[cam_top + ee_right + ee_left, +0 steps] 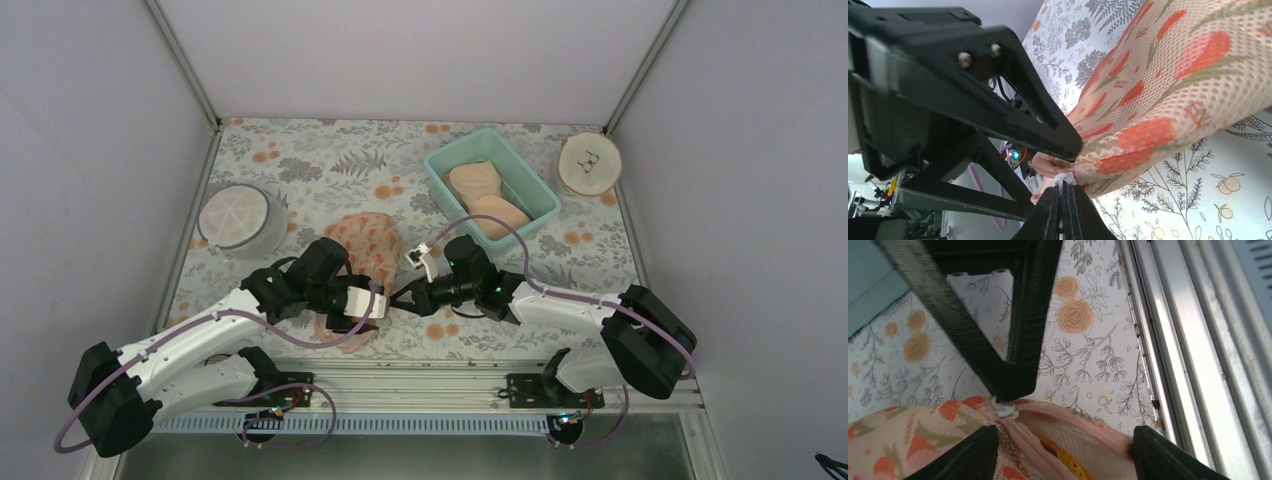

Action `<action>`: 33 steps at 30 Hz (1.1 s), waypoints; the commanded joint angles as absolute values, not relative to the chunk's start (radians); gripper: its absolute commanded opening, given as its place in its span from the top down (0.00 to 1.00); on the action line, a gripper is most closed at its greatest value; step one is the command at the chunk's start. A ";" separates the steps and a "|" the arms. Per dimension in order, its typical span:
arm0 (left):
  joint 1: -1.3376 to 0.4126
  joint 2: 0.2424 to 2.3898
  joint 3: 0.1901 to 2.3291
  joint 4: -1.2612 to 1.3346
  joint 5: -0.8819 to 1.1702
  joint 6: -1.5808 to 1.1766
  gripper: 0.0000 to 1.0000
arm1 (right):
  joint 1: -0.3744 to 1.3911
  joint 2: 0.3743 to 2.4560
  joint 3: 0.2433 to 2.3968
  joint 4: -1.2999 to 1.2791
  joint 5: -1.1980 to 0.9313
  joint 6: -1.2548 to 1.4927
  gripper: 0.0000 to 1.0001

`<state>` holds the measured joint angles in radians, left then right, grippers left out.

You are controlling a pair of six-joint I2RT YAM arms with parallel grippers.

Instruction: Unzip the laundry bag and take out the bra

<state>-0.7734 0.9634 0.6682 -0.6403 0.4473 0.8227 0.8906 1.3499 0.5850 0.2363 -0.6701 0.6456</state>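
Note:
The laundry bag [365, 245] lies on the flowered cloth between my arms. In the left wrist view its peach mesh [898, 440] fills the bottom left. The zipper is parted at the rim there, and a sliver of the orange bra [1070, 460] shows inside. My left gripper [1064, 435] is open, its wide jaws astride the bag's near rim. My right gripper [1064, 192] is shut on the white zipper pull [1064, 178], also seen in the left wrist view [1005, 408]. In the top view the left gripper [372, 303] and right gripper [395, 297] meet at the bag's near right edge.
A teal basket [447, 165] holding a pale beige bra stands at the back right. A round white spoked drum [235, 218] is at the left. A wooden disc [588, 163] leans in the far right corner. A metal rail [430, 375] runs along the near edge.

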 commanded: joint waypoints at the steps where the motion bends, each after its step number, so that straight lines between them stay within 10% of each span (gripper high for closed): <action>1: -0.793 0.975 0.622 -0.537 0.394 0.719 0.42 | 0.902 1.350 0.597 0.286 -0.667 0.659 0.96; 10: -0.793 0.970 0.557 -0.492 0.353 0.767 0.96 | 0.898 1.351 0.592 0.240 -0.643 0.640 0.96; 23: -0.793 0.947 0.563 -0.537 0.377 0.846 0.97 | 0.788 1.366 0.529 0.088 -0.565 0.561 0.96; 26: -0.790 0.943 0.624 -0.557 0.445 0.836 0.44 | 0.788 1.352 0.528 0.076 -0.551 0.544 0.96; 29: -0.761 0.931 0.685 -0.553 0.514 0.759 0.22 | 0.788 1.331 0.543 0.031 -0.511 0.532 0.93; 33: -0.663 0.886 0.717 -0.486 0.588 0.547 0.08 | 0.787 1.309 0.578 -0.099 -0.360 0.532 0.52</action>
<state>-0.7383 0.9371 0.6643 -0.5362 0.4725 0.7517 0.7883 1.3445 0.5442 0.0322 -0.5217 0.5556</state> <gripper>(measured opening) 0.871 0.334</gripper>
